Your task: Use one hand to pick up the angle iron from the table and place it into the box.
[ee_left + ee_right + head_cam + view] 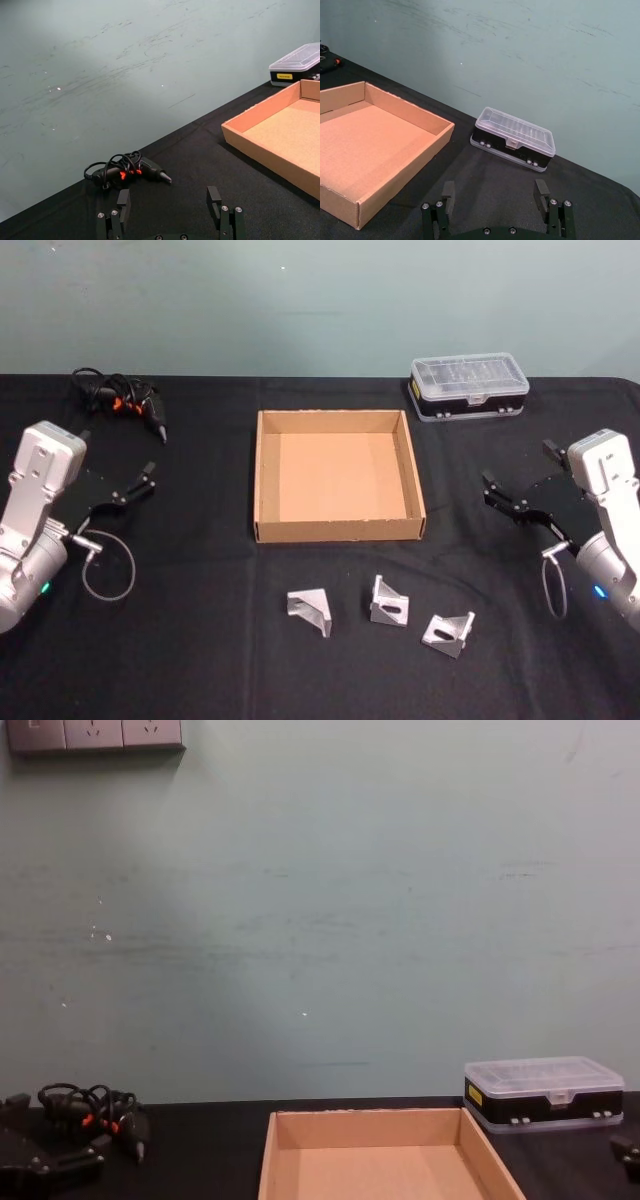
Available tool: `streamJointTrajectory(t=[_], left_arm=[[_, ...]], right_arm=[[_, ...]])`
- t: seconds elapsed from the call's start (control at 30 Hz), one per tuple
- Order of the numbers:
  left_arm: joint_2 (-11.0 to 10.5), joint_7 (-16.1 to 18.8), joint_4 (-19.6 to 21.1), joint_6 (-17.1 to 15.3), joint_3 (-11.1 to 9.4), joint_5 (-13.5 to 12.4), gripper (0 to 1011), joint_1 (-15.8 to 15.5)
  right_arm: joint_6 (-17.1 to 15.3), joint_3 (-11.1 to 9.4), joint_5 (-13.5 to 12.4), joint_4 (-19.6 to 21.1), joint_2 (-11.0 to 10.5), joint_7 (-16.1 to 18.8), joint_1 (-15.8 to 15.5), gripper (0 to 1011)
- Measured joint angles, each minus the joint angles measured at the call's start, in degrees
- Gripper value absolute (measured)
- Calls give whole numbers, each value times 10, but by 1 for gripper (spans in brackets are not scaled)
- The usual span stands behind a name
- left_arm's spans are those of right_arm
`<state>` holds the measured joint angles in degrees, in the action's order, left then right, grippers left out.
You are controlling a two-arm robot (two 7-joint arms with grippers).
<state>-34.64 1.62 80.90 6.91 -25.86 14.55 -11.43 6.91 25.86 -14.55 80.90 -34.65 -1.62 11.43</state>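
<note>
angle irons [388, 602] in a row, none lifted yet

they lie on the table [200, 660] just in front of the box [340, 531], which has nothing in it. my right gripper [494, 190] hovers at the table's right side, fingers spread and holding nothing. my left gripper [168, 196] is parked on the left, spread and empty too. i'd take the right angle iron [448, 633], since it's nearest my right gripper: come down from above, straddle one flange, and close squarely so it can't skid.
</note>
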Motion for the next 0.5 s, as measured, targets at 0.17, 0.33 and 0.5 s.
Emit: streamJointTrajectory(t=[0.17,0.33,0.5], left_arm=[[0,0,0,0,0,0,1000,0],[0,0,0,0,0,0,1000,0],[0,0,0,0,0,0,1000,0]], right_arm=[[0,0,0,0,0,0,0,1002],[0,0,0,0,0,0,0,1000],[0,0,0,0,0,0,0,1002]])
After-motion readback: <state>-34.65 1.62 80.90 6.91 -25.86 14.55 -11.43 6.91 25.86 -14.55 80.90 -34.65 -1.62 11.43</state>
